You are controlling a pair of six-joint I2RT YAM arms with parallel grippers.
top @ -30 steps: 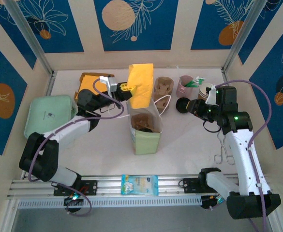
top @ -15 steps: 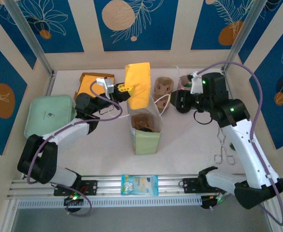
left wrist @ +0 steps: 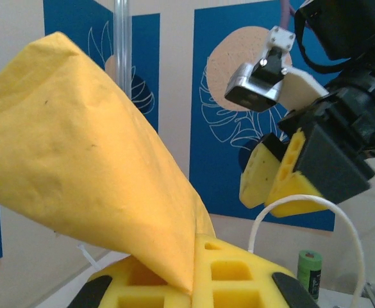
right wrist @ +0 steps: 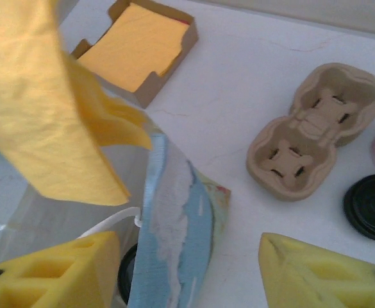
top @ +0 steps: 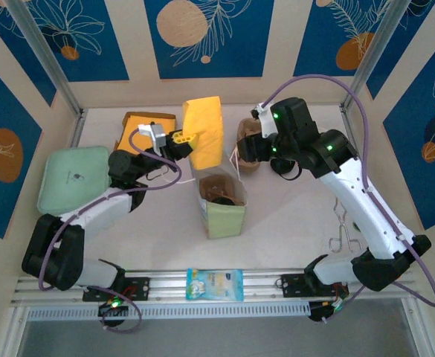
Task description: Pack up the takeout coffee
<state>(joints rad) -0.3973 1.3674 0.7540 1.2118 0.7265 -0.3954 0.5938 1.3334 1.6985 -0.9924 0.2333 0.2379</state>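
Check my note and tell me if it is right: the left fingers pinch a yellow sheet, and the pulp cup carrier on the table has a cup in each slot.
One detail is wrong. The left fingers do pinch the yellow sheet, but the pulp cup carrier on the table is empty. The right wrist view shows both slots bare.

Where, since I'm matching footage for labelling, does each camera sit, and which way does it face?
Top external: above and behind the arm bases, looking down at the table; both arms, the left gripper and right gripper show.
Left wrist: on the left arm, looking roughly level at the right gripper; its own fingers pinch yellow paper.
Right wrist: on the right arm, looking down at the cup carrier and bag; its own fingers stand apart.
Shared: the yellow paper shows in all three.
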